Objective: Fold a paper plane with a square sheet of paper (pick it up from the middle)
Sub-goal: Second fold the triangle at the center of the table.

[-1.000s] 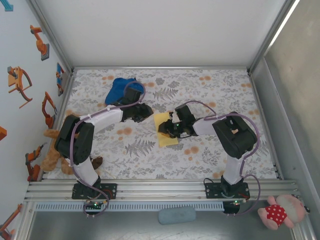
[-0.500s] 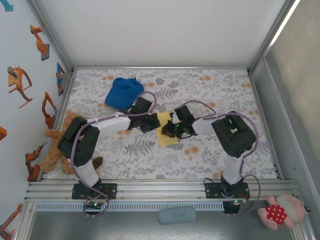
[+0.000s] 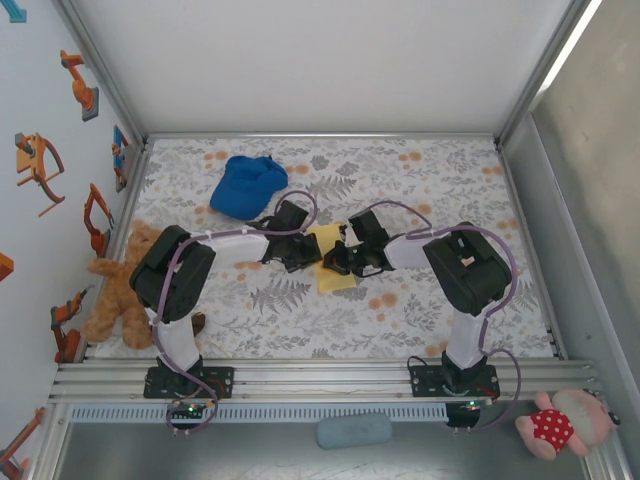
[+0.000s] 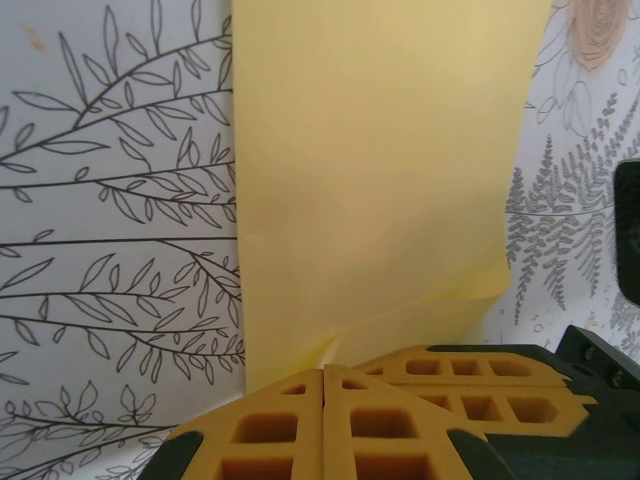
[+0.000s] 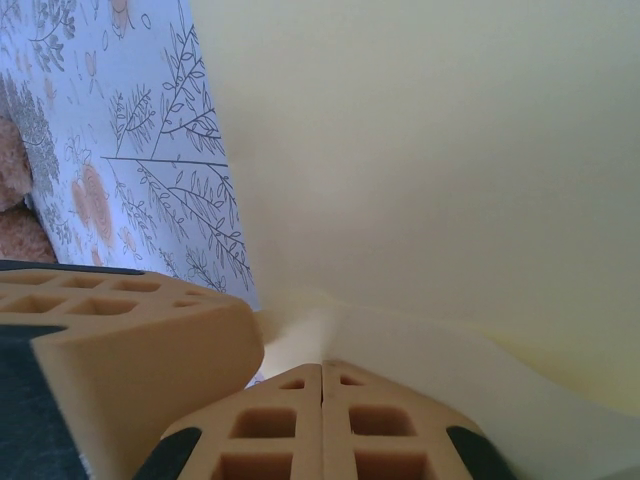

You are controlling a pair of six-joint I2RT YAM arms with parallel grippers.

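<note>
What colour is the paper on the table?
The paper is plain yellow, clearest in the left wrist view.

Matt, creased yellow paper (image 4: 380, 180); blue cloth cap (image 3: 246, 185)

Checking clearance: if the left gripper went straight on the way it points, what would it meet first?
The paper: it lies right at the shut tips of the left gripper, near edge lifted. Whether the tips pinch it, I cannot tell. Beyond it stands the right gripper.
</note>
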